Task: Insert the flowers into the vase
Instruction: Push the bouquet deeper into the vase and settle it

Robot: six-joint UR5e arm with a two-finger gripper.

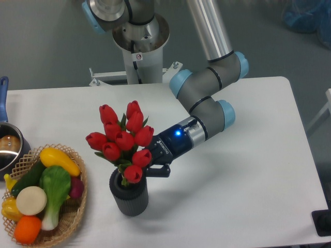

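Observation:
The flowers [122, 139], a bunch of red tulip buds with green leaves, stand with their stems down inside the vase [129, 195], a short dark grey ribbed cylinder near the table's front. My gripper [150, 166] reaches in from the right, just above the vase mouth, behind the lowest buds. Its dark fingers [159, 171] sit at the stems, but the buds hide the tips, so whether they still hold the bunch does not show.
A woven wicker basket [72, 217] with several toy vegetables sits at the front left. A steel pot with a blue handle [7, 147] is at the left edge. The arm's base [139, 46] stands at the table's back.

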